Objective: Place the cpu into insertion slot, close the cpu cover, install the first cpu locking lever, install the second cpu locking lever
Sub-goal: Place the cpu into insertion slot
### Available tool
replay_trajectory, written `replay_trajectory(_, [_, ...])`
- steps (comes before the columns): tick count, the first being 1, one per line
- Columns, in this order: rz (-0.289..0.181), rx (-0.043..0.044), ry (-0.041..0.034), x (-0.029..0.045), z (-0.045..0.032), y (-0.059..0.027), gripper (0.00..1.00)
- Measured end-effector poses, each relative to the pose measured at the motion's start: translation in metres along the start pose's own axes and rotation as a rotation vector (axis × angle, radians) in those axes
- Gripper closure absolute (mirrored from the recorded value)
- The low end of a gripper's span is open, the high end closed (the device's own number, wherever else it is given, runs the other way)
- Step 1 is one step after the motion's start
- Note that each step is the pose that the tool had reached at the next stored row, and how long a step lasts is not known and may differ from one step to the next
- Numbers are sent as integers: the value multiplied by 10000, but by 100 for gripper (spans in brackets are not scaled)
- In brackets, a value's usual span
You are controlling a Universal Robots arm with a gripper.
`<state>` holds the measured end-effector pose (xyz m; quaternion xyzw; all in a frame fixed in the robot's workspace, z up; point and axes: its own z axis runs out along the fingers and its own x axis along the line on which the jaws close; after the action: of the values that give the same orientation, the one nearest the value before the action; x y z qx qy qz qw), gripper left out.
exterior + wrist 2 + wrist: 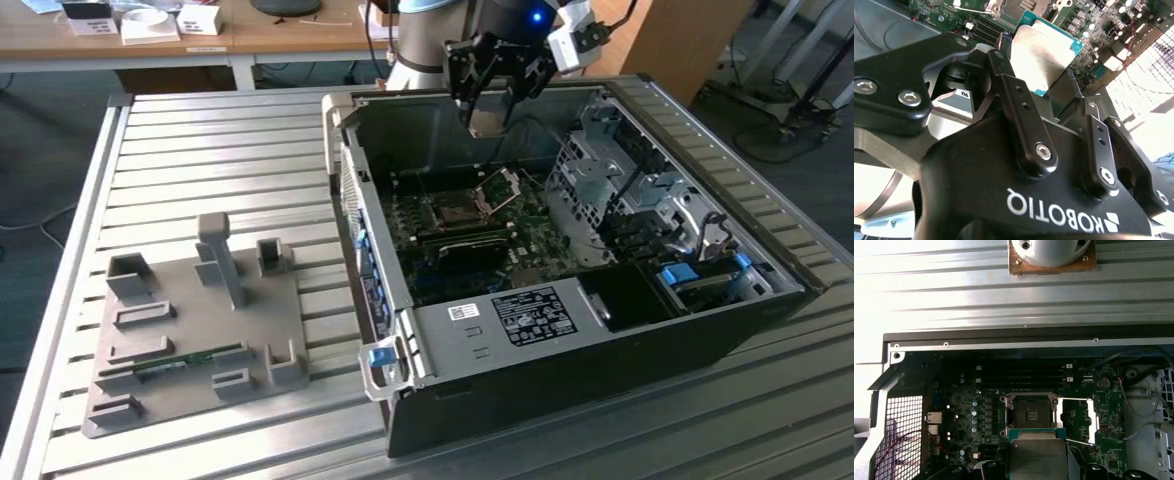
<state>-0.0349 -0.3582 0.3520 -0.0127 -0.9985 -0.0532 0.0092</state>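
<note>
Gripper (489,108) pinches cpu (1043,56), top middle of exterior view, above bare socket (1032,415). Cpu cover (509,178) stands open.

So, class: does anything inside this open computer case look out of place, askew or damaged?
Nothing stands out. The cpu is gripped in the hand above the motherboard, not in its socket, which lies bare with the cpu cover swung open beside it. No damage or loose part shows.
</note>
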Motion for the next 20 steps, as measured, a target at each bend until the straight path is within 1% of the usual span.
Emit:
replay_trajectory(12, [0,0,0,-1,24,-3,46])
replay_trajectory(20, [0,0,0,-1,54,-6,46])
